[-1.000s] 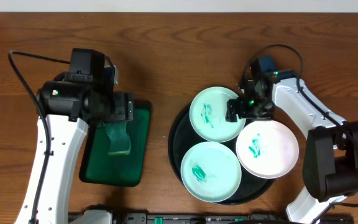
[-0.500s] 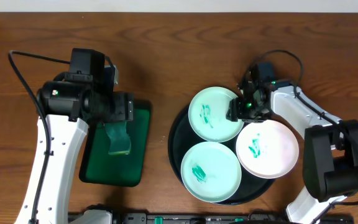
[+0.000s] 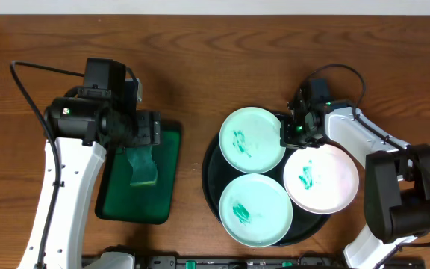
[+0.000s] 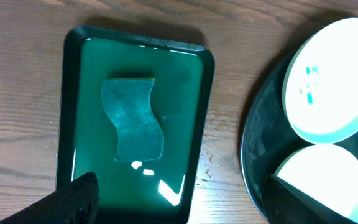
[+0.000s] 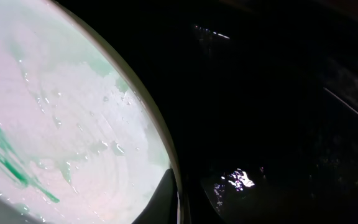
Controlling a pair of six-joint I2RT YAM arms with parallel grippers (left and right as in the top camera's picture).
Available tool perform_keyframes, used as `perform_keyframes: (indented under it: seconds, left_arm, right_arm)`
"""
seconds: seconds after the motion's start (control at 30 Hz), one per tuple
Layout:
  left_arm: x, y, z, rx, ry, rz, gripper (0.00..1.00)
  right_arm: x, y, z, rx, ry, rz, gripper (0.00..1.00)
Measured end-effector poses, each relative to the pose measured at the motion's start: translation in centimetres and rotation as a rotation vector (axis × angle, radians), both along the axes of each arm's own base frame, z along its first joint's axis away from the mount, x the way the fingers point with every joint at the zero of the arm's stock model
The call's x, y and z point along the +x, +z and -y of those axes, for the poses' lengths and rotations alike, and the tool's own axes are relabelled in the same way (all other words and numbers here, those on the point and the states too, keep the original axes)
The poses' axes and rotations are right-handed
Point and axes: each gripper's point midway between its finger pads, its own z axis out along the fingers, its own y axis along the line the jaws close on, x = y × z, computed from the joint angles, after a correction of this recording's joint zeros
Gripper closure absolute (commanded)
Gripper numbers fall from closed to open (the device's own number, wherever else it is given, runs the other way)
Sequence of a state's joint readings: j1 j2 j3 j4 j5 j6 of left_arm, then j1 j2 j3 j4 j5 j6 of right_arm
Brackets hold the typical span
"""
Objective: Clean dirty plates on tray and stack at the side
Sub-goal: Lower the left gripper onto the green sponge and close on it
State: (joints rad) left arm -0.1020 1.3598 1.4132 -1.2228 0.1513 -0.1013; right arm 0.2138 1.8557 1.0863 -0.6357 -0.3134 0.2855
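Observation:
Three plates smeared with green lie on a round black tray (image 3: 209, 173): a mint one (image 3: 251, 140) at the top, a mint one (image 3: 254, 209) below it, and a pinkish-white one (image 3: 321, 179) on the right. My right gripper (image 3: 288, 133) is shut on the right rim of the top mint plate (image 5: 61, 112), one finger (image 5: 165, 198) lying over its edge. Over the left end, my left gripper (image 4: 185, 202) hangs open and empty above a green tray (image 4: 67, 124) holding a teal sponge (image 4: 133, 127).
The green tray (image 3: 166, 190) with the sponge (image 3: 142, 166) sits left of the round tray (image 4: 260, 143), with a strip of bare wood between them. The right arm's cable loops above the plates. Dark wet tray floor (image 5: 278, 93) fills much of the right wrist view.
My right gripper has closed on the top mint plate's rim, and that plate has shifted slightly left. The lower mint plate has nudged slightly. The left arm has not moved.

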Motion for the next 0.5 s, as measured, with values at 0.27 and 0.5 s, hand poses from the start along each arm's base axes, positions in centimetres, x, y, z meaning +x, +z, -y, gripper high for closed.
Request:
perform_keyframes:
  seconds: [0.27,0.5]
  left_arm:
    - [0.0,0.0,0.0,-0.005,0.015,0.0,0.81]
    - [0.3,0.0,-1.6,0.057,0.12,0.007,0.92]
  right_arm:
    - [0.0,-0.1,0.2,-0.011,-0.005,0.0,0.99]
    - [0.0,-0.1,0.2,-0.013,-0.011,-0.002,0.99]
